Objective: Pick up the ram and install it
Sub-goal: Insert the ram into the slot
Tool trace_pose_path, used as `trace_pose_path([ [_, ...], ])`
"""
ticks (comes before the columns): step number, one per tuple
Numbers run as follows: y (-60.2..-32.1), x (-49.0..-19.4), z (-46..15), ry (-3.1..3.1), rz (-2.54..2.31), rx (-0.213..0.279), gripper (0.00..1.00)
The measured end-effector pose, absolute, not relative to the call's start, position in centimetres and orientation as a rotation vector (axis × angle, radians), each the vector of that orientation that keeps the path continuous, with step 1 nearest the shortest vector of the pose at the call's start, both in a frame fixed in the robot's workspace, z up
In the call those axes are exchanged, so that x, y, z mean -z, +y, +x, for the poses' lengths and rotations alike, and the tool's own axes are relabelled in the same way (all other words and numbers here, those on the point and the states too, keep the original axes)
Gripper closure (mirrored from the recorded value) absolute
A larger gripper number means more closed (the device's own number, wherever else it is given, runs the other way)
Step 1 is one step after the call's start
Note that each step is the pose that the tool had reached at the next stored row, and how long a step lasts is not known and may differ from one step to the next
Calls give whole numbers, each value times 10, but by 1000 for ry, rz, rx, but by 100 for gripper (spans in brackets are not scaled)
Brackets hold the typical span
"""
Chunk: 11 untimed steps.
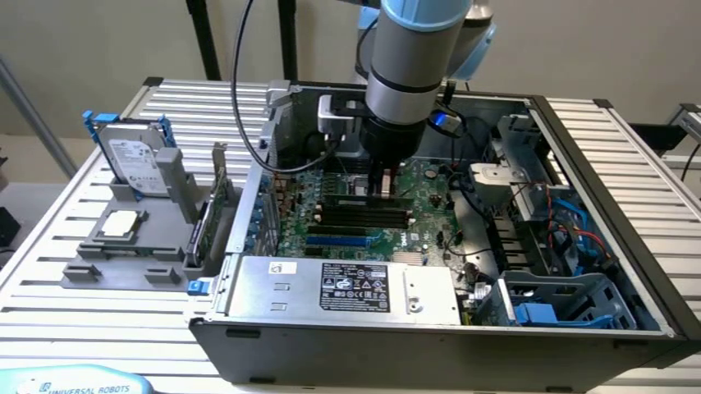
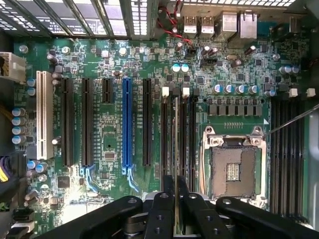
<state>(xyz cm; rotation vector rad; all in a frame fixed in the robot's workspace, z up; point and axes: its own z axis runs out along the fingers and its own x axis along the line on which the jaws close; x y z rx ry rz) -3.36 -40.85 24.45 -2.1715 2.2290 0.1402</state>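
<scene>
The ram [image 2: 176, 134] is a thin green stick seen edge-on, running lengthwise along the dark memory slots [image 2: 192, 139] next to the processor socket [image 2: 232, 167]. My gripper [image 2: 176, 188] is shut on it, one black finger [image 2: 163, 209] pressed against each flat side. In the exterior view the gripper [image 1: 382, 187] reaches down into the open computer case [image 1: 613, 205], and the ram [image 1: 356, 200] lies level just over the motherboard's memory slots [image 1: 356, 217]. I cannot tell whether the stick is touching its slot.
On the exterior view's left a grey holder [image 1: 110, 267] carries a hard drive [image 1: 137, 164], a square silver processor chip [image 1: 121, 223] and an upright expansion card [image 1: 219, 205]. The power supply [image 1: 340, 283] fills the case front. Cables [image 1: 559, 238] and a drive cage [image 1: 570, 300] crowd the right.
</scene>
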Motion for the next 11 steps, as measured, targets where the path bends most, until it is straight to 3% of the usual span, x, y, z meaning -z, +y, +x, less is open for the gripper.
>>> trace_pose_path([
  [11, -408, -237, -34, 2242, -2182, -153, 86],
])
